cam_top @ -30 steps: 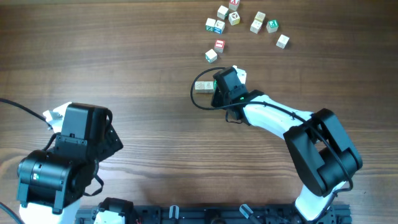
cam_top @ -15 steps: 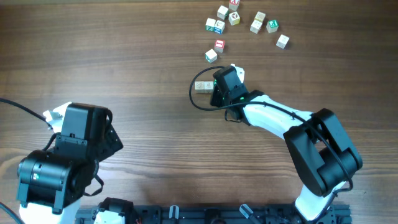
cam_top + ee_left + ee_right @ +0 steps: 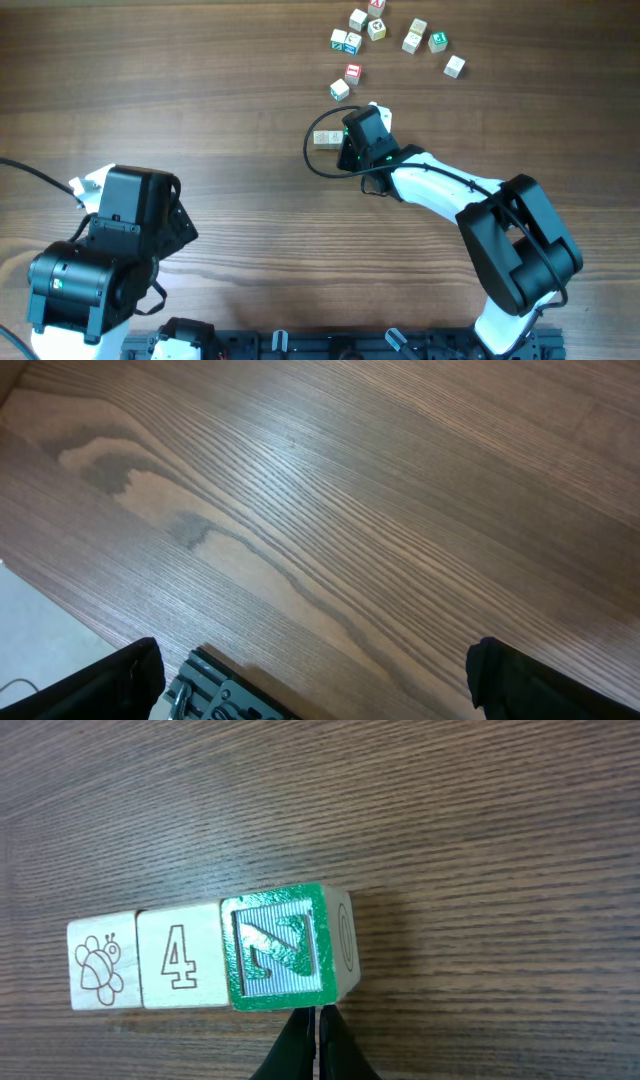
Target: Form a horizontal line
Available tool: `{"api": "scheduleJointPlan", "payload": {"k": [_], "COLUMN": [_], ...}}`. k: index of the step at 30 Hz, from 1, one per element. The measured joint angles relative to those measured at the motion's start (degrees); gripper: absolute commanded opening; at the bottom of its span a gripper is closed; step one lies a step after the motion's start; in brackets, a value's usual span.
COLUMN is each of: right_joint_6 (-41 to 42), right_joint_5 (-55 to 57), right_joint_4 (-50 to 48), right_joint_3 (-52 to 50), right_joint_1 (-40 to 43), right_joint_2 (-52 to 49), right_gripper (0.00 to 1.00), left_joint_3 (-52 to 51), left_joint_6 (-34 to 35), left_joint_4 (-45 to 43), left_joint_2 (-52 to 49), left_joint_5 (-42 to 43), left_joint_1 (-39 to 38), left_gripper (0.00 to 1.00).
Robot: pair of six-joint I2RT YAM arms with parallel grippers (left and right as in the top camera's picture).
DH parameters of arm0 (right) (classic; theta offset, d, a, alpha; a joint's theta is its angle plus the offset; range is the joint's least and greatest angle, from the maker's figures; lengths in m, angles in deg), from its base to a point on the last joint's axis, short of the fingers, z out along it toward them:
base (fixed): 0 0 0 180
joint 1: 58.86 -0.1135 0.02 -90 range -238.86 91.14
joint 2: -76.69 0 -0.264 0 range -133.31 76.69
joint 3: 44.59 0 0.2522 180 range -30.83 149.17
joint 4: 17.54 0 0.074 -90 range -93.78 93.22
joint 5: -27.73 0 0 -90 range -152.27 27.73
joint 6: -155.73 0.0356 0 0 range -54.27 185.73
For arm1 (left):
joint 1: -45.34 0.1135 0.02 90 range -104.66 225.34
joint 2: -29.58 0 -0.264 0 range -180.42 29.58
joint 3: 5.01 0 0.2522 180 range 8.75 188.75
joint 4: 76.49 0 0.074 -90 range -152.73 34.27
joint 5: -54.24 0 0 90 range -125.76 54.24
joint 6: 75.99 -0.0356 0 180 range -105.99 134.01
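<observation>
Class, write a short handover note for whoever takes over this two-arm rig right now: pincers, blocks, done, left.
Left pincer: open, empty, over the table.
Right pincer: shut, empty, tips just beside the green-topped cube.
Horizontal line: three cubes touching in a straight row, green one at its end.
Loose cubes lie apart.
Done: row looks formed.
Left: probably withdraw the right arm without nudging it.

Just a bunch of loose letter cubes point(image 3: 377, 29) sat scattered on the wood-grain table point(image 3: 180, 80), with red, green and blue marks.
</observation>
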Motion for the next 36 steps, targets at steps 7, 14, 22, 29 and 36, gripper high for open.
{"api": "scheduleJointPlan", "payload": {"k": [7, 14, 22, 29, 36], "right_joint_6": [-0.42, -0.42, -1.53, -1.9, -1.92], "right_joint_5": [-0.26, -0.85, -2.84, -3.17, -3.17], "right_joint_4": [-0.07, -0.07, -0.07, -0.72, -0.98], "right_joint_3": [0.0, 0.0, 0.0, 0.0, 0.0], "right_joint_1": [0.0, 0.0, 0.0, 0.0, 0.0], "right_joint_2": [0.0, 0.0, 0.0, 0.0, 0.0], "right_gripper": [0.05, 0.05, 0.05, 0.05, 0.05], "left_joint_3": [0.0, 0.0, 0.0, 0.0, 0.0], "left_joint_6": [0.0, 0.0, 0.0, 0.0, 0.0], "left_joint_4": [0.02, 0.0, 0.0, 0.0, 0.02], "left_joint_2": [0.0, 0.0, 0.0, 0.0, 0.0], "left_joint_5": [0.0, 0.0, 0.0, 0.0, 0.02], "left_joint_1": [0.0, 0.0, 0.0, 0.0, 0.0], "left_gripper": [1.0, 1.0, 1.0, 1.0, 1.0]}}
